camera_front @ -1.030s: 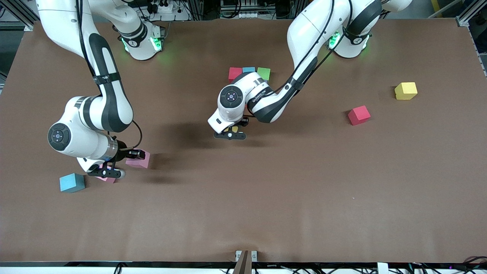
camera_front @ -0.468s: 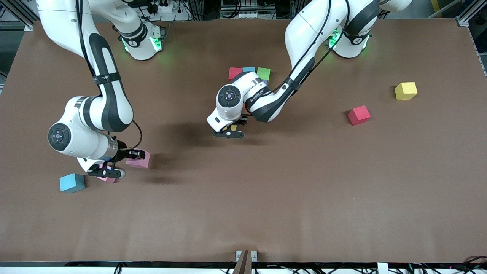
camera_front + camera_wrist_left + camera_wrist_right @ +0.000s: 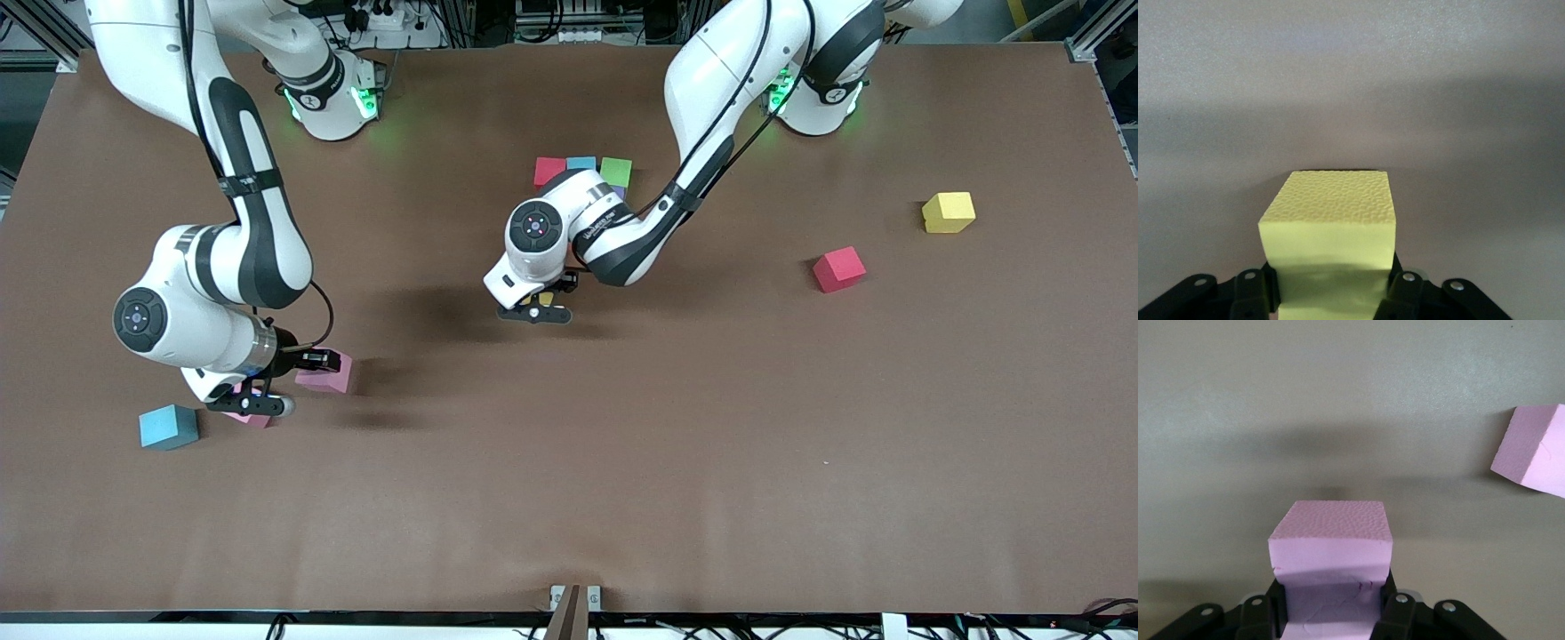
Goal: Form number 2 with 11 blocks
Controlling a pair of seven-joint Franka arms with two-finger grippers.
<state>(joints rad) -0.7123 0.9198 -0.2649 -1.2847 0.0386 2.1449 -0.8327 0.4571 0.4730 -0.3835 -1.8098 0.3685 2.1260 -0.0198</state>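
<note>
My left gripper (image 3: 533, 312) is shut on a yellow block (image 3: 539, 300), low over the table's middle; the wrist view shows the block (image 3: 1331, 227) between the fingers (image 3: 1405, 293). My right gripper (image 3: 250, 405) is shut on a pink block (image 3: 246, 416), also seen in its wrist view (image 3: 1331, 543). A second pink block (image 3: 325, 374) lies beside it (image 3: 1535, 450). A red block (image 3: 549, 170), a light blue block (image 3: 581, 163) and a green block (image 3: 616, 171) form a row near the bases. A purple sliver (image 3: 619, 191) shows under the left arm.
A light blue block (image 3: 168, 427) lies close to the right gripper, toward the right arm's end. A loose yellow block (image 3: 949, 212) and a red block (image 3: 838, 268) lie toward the left arm's end. The left forearm (image 3: 622, 236) hangs over the row of blocks.
My left gripper has shifted slightly toward the row of blocks with the yellow block in it. The right arm has barely moved.
</note>
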